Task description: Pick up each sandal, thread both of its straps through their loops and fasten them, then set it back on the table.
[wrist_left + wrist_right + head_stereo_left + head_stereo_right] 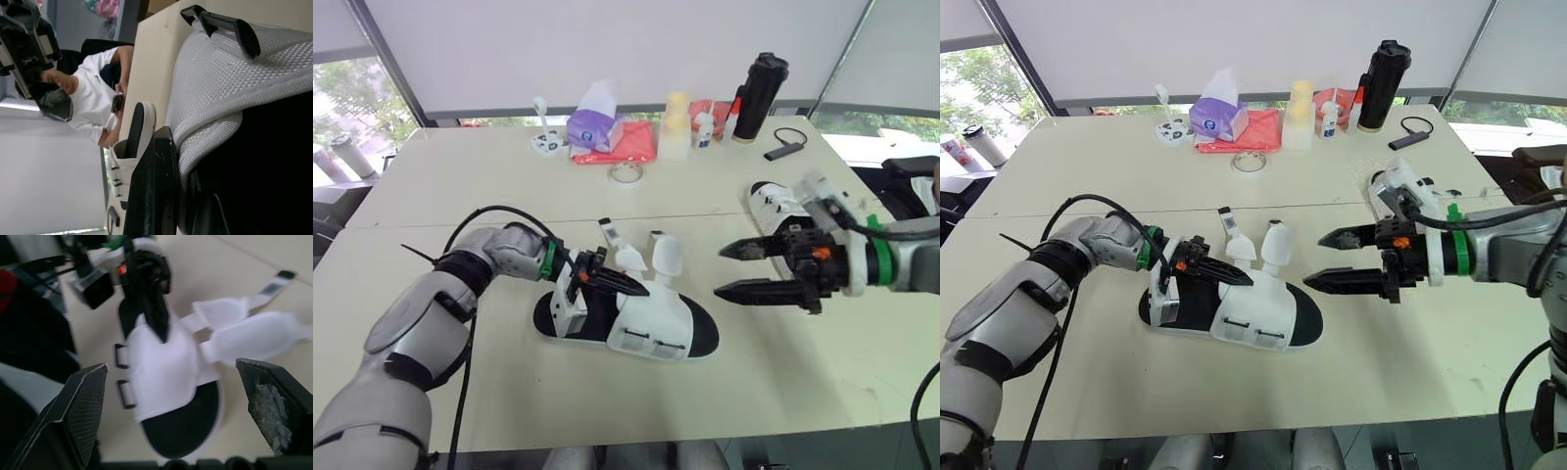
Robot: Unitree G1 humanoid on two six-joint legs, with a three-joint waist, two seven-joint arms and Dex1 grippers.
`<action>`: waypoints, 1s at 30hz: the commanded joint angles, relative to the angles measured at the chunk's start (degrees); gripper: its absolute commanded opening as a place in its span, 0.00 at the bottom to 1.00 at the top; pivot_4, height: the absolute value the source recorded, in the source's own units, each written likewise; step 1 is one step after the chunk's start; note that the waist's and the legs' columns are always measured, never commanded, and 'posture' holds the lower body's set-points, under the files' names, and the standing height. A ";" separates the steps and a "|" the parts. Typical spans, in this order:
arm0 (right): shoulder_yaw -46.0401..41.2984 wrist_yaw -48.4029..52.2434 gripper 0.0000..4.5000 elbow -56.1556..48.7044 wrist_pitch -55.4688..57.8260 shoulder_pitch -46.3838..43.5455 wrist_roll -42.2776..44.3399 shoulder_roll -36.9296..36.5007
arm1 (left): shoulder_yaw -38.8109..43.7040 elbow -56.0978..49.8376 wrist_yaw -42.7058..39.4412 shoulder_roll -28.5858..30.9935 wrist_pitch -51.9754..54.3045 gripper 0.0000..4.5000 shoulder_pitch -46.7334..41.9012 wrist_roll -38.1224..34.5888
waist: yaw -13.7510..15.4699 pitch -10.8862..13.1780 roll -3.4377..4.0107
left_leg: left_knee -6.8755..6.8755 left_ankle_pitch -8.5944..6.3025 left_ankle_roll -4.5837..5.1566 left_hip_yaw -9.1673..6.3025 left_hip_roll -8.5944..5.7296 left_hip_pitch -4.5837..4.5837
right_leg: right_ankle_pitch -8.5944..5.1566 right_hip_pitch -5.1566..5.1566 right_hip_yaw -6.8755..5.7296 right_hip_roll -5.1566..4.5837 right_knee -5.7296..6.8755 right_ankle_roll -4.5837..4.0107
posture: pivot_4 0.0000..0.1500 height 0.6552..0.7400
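On the table [558,392] right in front of me, my left gripper [625,284] is clamped, as far as I can tell, on the heel-side edge of the sandal [656,323]'s white mesh upper, pinning it down. The sandal lies flat with its long axis running across me, heel to my left and toe to my right. Both straps [664,257] stand loose on the far side, not yet through the loops [646,343] on the near side, so I judge the threading step is just starting. My right gripper [722,271] hovers just beside the toe, fingers spread wide and holding nothing. Next it should close on a strap tip and steer it over toward its loop. The second sandal [773,201] waits further right.
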 commanded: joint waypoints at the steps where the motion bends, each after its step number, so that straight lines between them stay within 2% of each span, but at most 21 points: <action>1: 1.13 -0.86 1.00 -3.20 -2.03 2.58 -0.57 -1.00 | 7.05 -0.66 2.28 0.26 -0.70 0.01 -0.48 5.13 | -0.23 0.00 0.01 | 0.07 0.00 0.01 0.02 -0.01 -0.04 | 0.01 0.00 -0.03 0.01 0.00 0.02 | 1.00 1.00; 10: 4.20 -4.25 1.00 -4.13 -5.15 3.41 -2.08 -0.42 | 14.23 -8.01 7.69 1.03 -0.70 0.01 7.73 17.97 | -0.50 -0.01 0.03 | 0.34 -0.01 0.03 0.04 0.00 -0.08 | 0.09 0.03 -0.01 0.02 0.10 0.14 | 1.00 1.00; 18: 5.65 -5.18 1.00 -4.54 -6.64 3.06 -3.14 -0.92 | 20.66 -13.26 10.72 -1.74 3.04 0.01 13.50 28.64 | -0.06 -0.02 0.03 | 0.52 -0.01 0.03 0.00 -0.03 -0.11 | 0.18 0.11 -0.02 0.02 0.09 0.22 | 1.00 1.00; 24: 6.34 -5.30 1.00 -4.21 -7.58 2.83 -3.81 -1.11 | 19.98 -15.12 12.42 -0.76 4.17 0.01 15.85 30.93 | -0.03 -0.04 0.06 | 0.53 -0.01 0.04 -0.01 -0.03 -0.10 | 0.19 0.13 -0.02 0.02 0.09 0.22 | 1.00 1.00; 27: 6.91 -5.29 1.00 -4.08 -8.01 2.83 -4.17 -1.03 | 19.16 -14.74 12.73 -0.30 3.96 0.22 15.81 29.31 | -0.15 -0.04 0.06 | 0.53 -0.01 0.04 -0.01 -0.03 -0.09 | 0.20 0.13 -0.02 0.02 0.09 0.22 | 1.00 1.00; 30: 7.40 -5.08 1.00 -3.84 -8.33 2.69 -4.67 -0.98 | 17.01 -13.24 11.91 0.39 3.51 0.56 15.18 26.61 | -0.29 -0.04 0.06 | 0.52 -0.01 0.03 -0.02 -0.03 -0.09 | 0.20 0.11 -0.03 0.02 0.10 0.21 | 1.00 1.00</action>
